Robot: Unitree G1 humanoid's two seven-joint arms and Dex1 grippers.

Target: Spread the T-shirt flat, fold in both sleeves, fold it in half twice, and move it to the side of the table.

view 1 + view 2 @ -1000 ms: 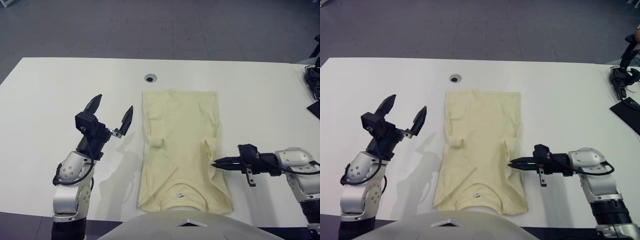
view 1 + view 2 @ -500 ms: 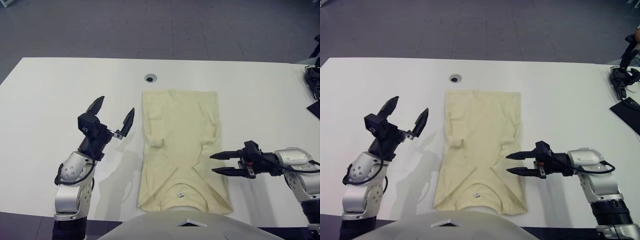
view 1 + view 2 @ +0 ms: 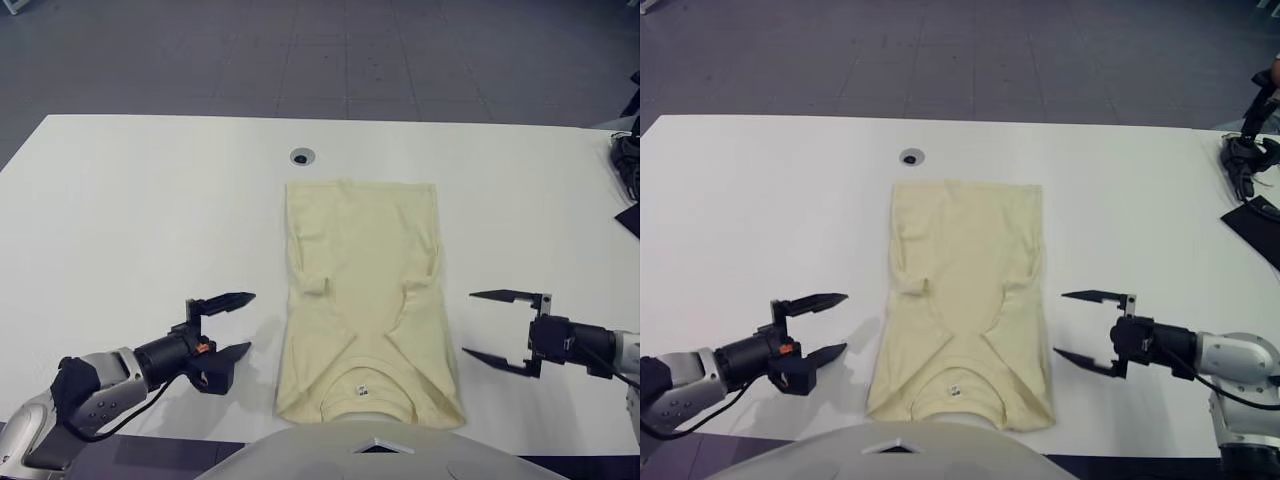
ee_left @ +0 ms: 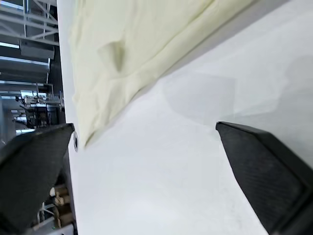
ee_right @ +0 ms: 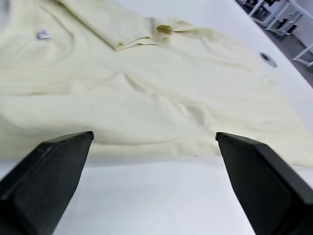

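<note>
Lying low over the white worktop, the left tool is seen with its two dark fingers spread wide apart and nothing held between them. Its tips are pointed toward the T-shirt, whose left edge lies just beyond them, untouched. In the left wrist view that pale yellow edge is seen past the spread fingers, with bare worktop between.

The T-shirt is laid flat between the two tools, with both sleeves folded in over the chest so that a long narrow shape is formed. The collar and its small label are turned toward the robot, and the hem lies farther off than either tool. Beyond the hem, a small round grommet hole is set in the worktop.

On the shirt's other side, the right tool is held beside the collar-end half of the cloth. Its fingers are likewise parted and empty, and its tips face the right edge without touching it. Well beyond the right tool, at the worktop's far right edge, a bundle of black cables and a flat black item are seen.
</note>
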